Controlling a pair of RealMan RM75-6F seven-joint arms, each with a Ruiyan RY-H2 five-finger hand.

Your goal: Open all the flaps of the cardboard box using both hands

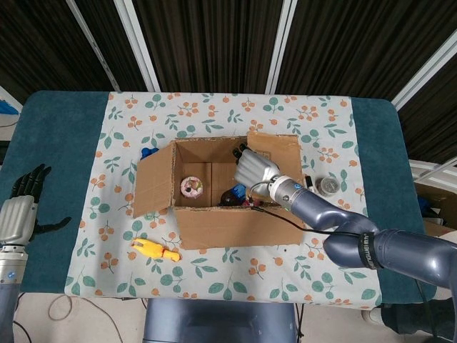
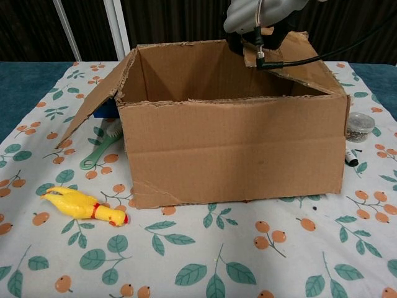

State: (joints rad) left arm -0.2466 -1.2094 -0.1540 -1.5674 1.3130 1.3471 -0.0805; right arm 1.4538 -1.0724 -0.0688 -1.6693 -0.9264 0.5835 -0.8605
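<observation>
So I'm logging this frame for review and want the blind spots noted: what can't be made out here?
- Right hand: its fingertips are visible in the head view but cut off by the top edge in the chest view, so its hold is unclear.
- Dark object in the cardboard box: partly covered by the right hand, unidentifiable.
- Blue item: mostly hidden behind the left flap.

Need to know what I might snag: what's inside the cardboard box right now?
In the cardboard box, the head view shows a pink frosted donut and a dark red item near the right hand. The right flap and that hand cover the right side.
</observation>
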